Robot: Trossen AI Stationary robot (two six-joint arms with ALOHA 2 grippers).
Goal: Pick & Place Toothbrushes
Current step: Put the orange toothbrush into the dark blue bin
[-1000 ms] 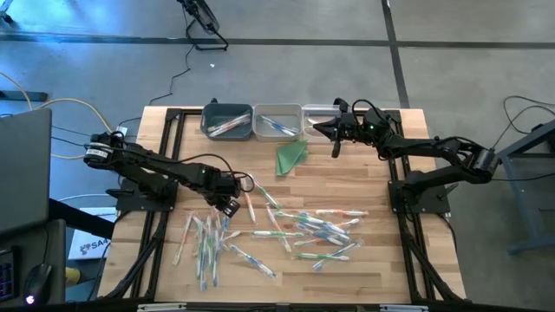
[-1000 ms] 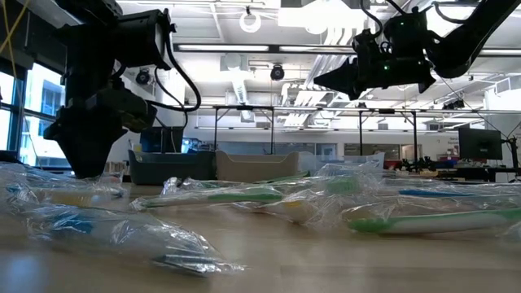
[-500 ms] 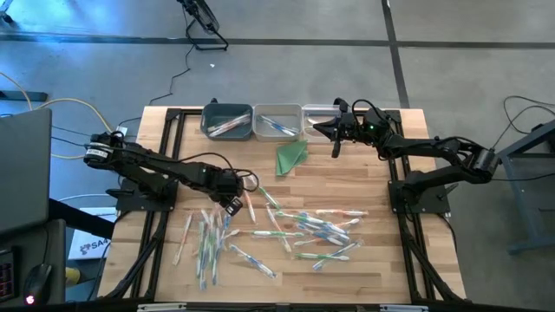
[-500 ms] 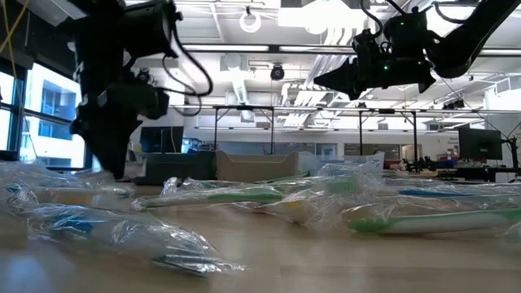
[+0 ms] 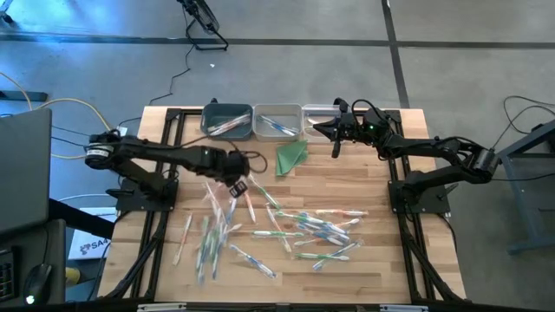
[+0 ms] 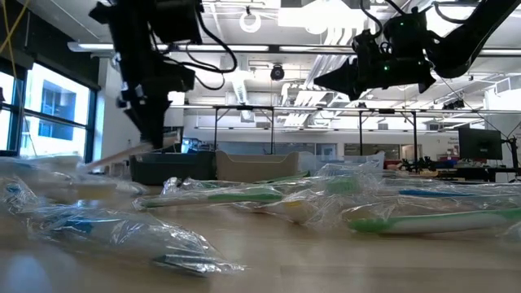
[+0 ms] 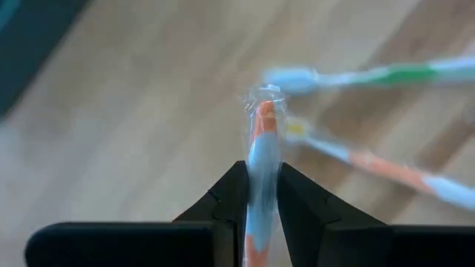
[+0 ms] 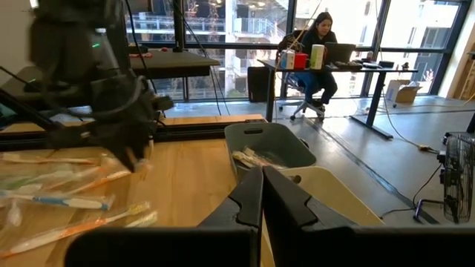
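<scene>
Many wrapped toothbrushes (image 5: 312,230) lie loose on the wooden table (image 5: 373,182), with more of them (image 5: 206,241) nearer the left. My left gripper (image 5: 238,182) hangs over the left heap, shut on one orange-and-white toothbrush (image 7: 261,141) in a clear wrapper. This brush also shows in the low view as a slanting stick (image 6: 122,155) below my left gripper (image 6: 159,142). My right gripper (image 5: 314,128) waits, shut and empty, high up by the bins at the far edge; its fingers meet in the right wrist view (image 8: 261,178). My left gripper pinches the toothbrush's shaft (image 7: 260,185) between its two fingers, coming steeply from above. The brush runs along the fingers and sticks out past their tips. It is lifted clear of the table and slants down toward the table's left (image 6: 102,161).
Three bins stand in a row at the far edge: dark grey (image 5: 227,121), grey (image 5: 277,121) and a pale one (image 5: 319,114), the first two holding brushes. A folded green triangle (image 5: 292,156) lies in front of them. A person (image 8: 319,44) sits at a desk beyond the table.
My left gripper has risen from the left heap and gone toward the far edge, rolling its wrist as it went. The orange-and-white toothbrush has come up with it, lifted clear of the heap and now slanting below the fingers.
</scene>
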